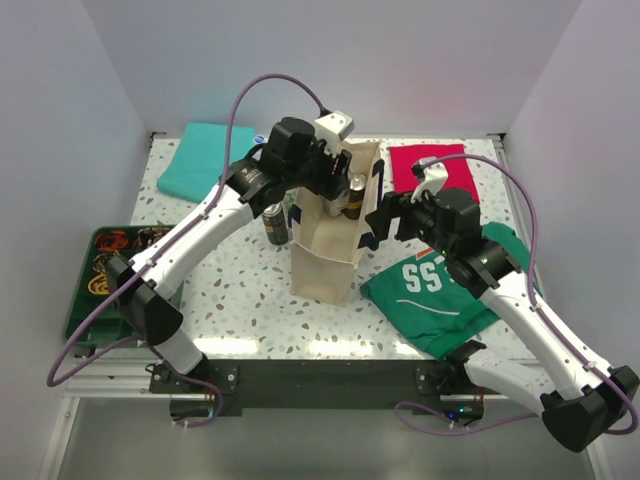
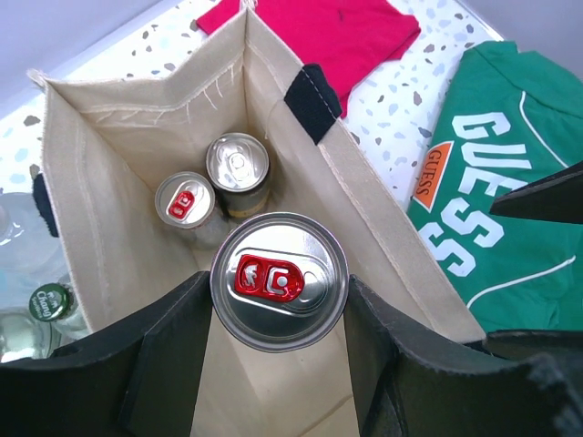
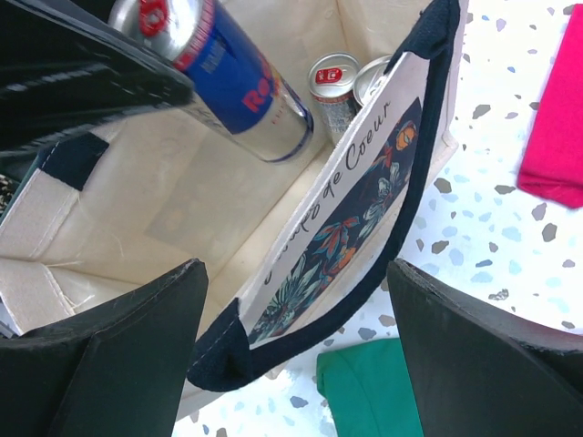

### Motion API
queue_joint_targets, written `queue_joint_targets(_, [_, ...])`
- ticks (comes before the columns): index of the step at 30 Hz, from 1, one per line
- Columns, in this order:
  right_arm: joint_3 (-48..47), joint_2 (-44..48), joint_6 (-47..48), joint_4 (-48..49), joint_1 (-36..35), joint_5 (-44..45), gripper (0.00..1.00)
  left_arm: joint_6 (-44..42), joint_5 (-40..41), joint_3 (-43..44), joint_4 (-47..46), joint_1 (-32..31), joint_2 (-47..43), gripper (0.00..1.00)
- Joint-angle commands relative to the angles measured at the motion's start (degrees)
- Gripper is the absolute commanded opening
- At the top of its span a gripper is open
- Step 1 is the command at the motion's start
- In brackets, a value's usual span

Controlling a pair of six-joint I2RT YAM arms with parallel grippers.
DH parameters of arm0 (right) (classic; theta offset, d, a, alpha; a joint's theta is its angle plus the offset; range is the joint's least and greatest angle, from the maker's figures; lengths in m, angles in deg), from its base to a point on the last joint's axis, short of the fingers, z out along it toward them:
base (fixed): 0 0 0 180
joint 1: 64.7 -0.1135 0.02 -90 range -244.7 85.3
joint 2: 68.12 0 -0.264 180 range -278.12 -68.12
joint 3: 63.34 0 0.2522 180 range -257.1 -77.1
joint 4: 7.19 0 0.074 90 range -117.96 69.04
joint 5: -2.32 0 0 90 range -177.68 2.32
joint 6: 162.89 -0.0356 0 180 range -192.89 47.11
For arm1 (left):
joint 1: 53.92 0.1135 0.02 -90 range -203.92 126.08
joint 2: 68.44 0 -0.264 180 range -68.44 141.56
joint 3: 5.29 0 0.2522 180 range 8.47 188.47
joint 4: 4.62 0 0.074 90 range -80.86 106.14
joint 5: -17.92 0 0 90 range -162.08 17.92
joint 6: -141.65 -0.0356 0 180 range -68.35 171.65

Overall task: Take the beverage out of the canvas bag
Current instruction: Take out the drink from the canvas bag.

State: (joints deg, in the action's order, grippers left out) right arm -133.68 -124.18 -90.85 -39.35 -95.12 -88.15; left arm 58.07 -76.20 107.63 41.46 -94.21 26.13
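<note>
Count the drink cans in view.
4. Red Bull can in the left tool at the canvas bag mouth; small can and wider can upright on the bag floor; fourth can, apparently, on the table left of the bag. Others may be hidden.

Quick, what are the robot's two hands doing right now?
Left gripper: closed on a Red Bull can.
Right gripper: open, holding nothing, its fingers at the canvas bag.

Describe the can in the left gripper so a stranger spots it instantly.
Find the beige canvas bag standing mid-table. At its open mouth the left gripper clamps a blue-and-silver can with a red tab. It alone is held high; two other cans stand on the bag's floor.
</note>
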Motion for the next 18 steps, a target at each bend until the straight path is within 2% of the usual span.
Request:
queue_joint_targets(1, [0.24,1.12,-0.68,2.22,-0.17,1.26,0.84,-0.79,0.96,2.36,-4.72,-0.31,-5.79,0.0])
queue_joint_targets(10, [0.33,0.77,-0.77,2.66,-0.17,1.09,0.85,-0.96,3.94,0.26,-7.09,-0.31,-12.55,0.0])
queue_joint_targets(18, [-0.11,-0.37,-0.94,3.01,-0.17,0.65,0.85,-0.96,11.67,-4.84,-13.77,-0.31,-19.85,0.0])
